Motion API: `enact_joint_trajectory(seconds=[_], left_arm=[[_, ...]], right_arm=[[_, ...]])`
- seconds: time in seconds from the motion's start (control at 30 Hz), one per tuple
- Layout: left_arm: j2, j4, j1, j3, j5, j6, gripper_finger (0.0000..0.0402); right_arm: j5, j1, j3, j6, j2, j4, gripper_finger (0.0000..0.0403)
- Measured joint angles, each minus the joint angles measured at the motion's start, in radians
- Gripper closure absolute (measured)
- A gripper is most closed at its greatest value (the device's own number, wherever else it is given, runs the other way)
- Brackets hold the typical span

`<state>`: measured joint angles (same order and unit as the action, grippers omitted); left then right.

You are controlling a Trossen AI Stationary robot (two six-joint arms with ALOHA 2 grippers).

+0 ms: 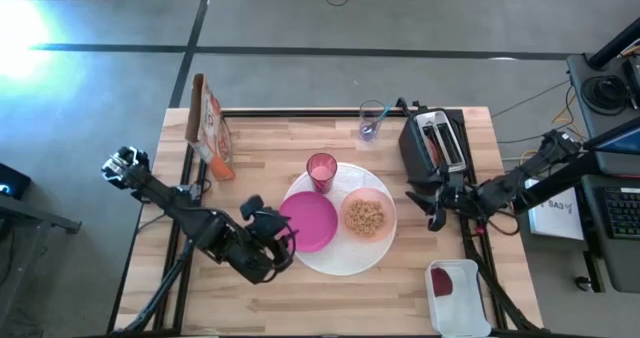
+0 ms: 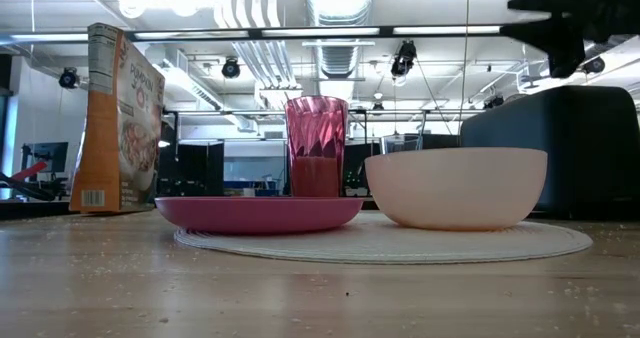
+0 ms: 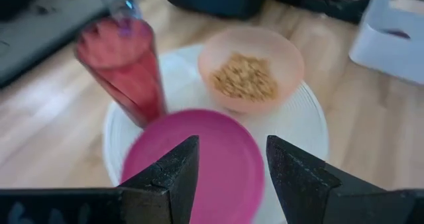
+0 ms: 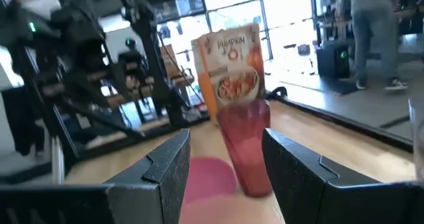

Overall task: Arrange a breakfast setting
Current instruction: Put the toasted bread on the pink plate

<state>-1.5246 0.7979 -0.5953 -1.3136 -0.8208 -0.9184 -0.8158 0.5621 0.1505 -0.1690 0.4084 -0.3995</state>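
Note:
A large white placemat (image 1: 345,253) lies mid-table. On its left part rests a magenta plate (image 1: 308,221), and on its right part a peach bowl (image 1: 367,216) of cereal. A pink cup (image 1: 322,171) stands upright at the white placemat's far rim. A teal-handled spoon (image 1: 370,128) stands in a clear glass (image 1: 373,118) by the far edge. My left gripper (image 3: 232,177) hovers open above the magenta plate's near-left edge (image 3: 199,164). My right gripper (image 4: 228,177) is open, held level right of the bowl, and points toward the cup (image 4: 245,148).
A cereal box (image 1: 210,123) stands at the far left. A black toaster (image 1: 437,143) sits at the far right, just beyond my right gripper. A white tub (image 1: 455,293) is at the near right corner. Bare wood lies near and left of the placemat.

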Motion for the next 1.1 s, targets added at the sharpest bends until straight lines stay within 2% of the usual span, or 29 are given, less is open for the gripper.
enact_joint_trajectory(seconds=[0.2,0.3,0.37,0.43,0.53,0.63,0.7,1.1], left_arm=[[0.001,0.008,0.001,0.002,-0.045,-0.025,0.0242],[0.001,0.009,0.0,0.008,-0.052,-0.033,0.0241],[0.001,0.011,0.0,0.01,-0.053,-0.034,0.0241],[0.001,0.013,0.0,0.015,-0.053,-0.034,0.0241],[0.001,0.019,0.0,0.016,-0.053,-0.034,0.0241],[0.001,0.029,0.0,0.016,-0.053,-0.033,0.0242],[0.001,0.041,0.0,0.016,-0.054,-0.034,0.0242],[0.001,0.044,0.0,0.016,-0.061,-0.03,0.0241]], right_arm=[[-0.016,-0.011,0.139,0.185,0.015,0.013,0.0225],[-0.121,-0.034,0.248,0.17,0.034,0.176,0.0225],[-0.232,-0.061,0.331,0.047,0.057,0.408,0.0225],[-0.274,-0.1,0.414,-0.172,0.075,0.735,0.0225],[-0.205,-0.171,0.526,-0.602,0.119,1.2,0.0225],[-0.133,-0.232,0.607,-0.905,0.162,1.51,0.0225],[-0.094,-0.257,0.638,-0.965,0.188,1.578,0.0225],[0.103,-0.403,0.719,-0.916,0.323,1.581,0.0225]])
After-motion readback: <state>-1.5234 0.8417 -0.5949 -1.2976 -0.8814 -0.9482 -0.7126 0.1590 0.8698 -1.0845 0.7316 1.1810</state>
